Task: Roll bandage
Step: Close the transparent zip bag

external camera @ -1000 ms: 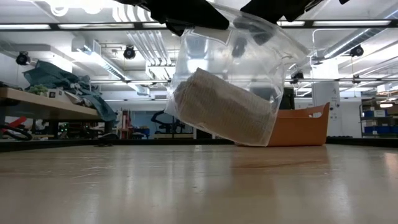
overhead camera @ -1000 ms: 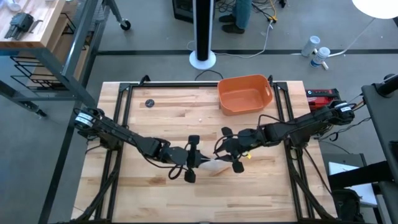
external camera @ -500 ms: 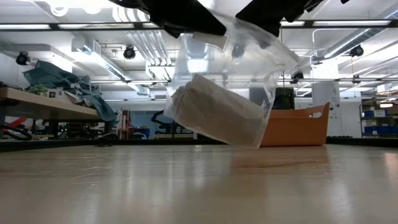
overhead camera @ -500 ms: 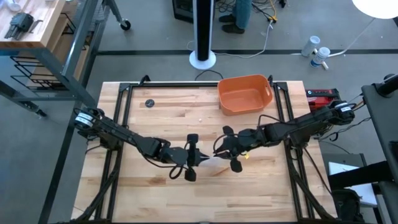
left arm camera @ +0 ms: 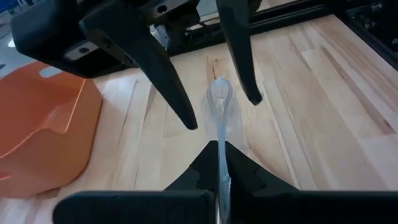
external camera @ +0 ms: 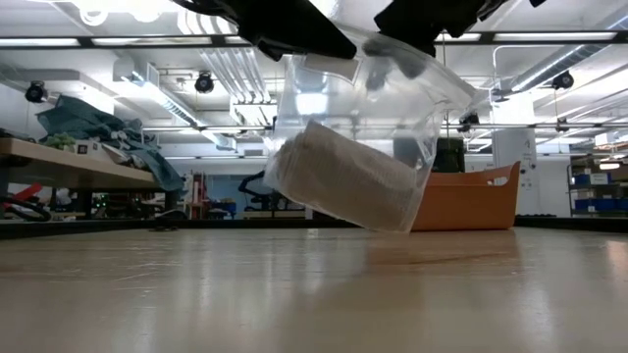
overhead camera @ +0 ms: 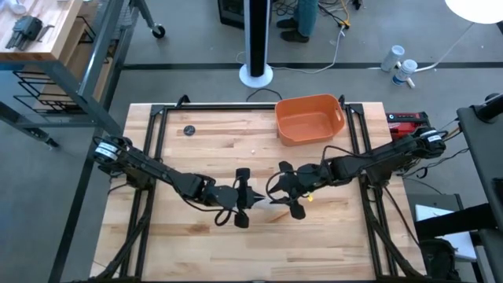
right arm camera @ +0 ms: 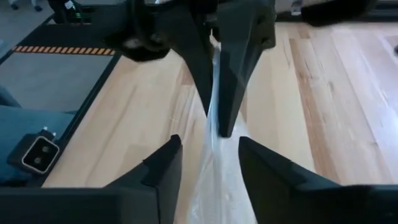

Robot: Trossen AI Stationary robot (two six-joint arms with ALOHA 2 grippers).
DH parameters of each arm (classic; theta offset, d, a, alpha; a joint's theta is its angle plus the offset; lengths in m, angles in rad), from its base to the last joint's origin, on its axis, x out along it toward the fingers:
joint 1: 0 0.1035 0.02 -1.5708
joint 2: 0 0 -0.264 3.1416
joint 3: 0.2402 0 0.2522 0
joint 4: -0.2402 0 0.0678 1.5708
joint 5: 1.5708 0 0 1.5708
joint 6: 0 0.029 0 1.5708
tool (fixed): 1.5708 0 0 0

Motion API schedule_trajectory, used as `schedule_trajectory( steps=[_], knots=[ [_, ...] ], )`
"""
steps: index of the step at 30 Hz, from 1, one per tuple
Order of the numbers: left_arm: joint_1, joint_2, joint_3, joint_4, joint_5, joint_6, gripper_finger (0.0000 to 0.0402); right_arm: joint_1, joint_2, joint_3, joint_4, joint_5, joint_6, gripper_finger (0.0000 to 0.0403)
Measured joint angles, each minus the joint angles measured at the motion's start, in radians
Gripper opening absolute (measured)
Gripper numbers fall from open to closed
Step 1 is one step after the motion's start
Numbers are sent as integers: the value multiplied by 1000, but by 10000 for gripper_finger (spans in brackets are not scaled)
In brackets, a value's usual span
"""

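High view, left to right: the left tool (overhead camera: 242, 200) and right tool (overhead camera: 287, 191) meet at mid-frame over the wooden tabletop (overhead camera: 196, 149), with the orange tub (overhead camera: 309, 118) at upper centre. The left tool is clamped on the clear plastic bag's (external camera: 358, 137) edge; the right tool's fingers (right arm camera: 155, 180) stand apart around the opposite edge, not pinching. Only the low view shows the bandage (external camera: 343, 176), still a roll, tilted inside the bag, hanging clear of the tabletop. Likely the right tool should close squarely on its edge, then spread the mouth so the roll drops out.
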Motion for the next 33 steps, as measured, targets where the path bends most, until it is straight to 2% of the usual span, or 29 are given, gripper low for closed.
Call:
schedule_trajectory(
  steps=[6,23,33],
  knots=[
    [0,0,0,19,0,20,0,-1,0,0,4,2,10,152],
    [0,0,0,27,3,25,0,-2,5,6,5,0,14,9],
    [0,0,0,24,6,25,0,-2,5,6,-14,0,-14,16]
  ],
)
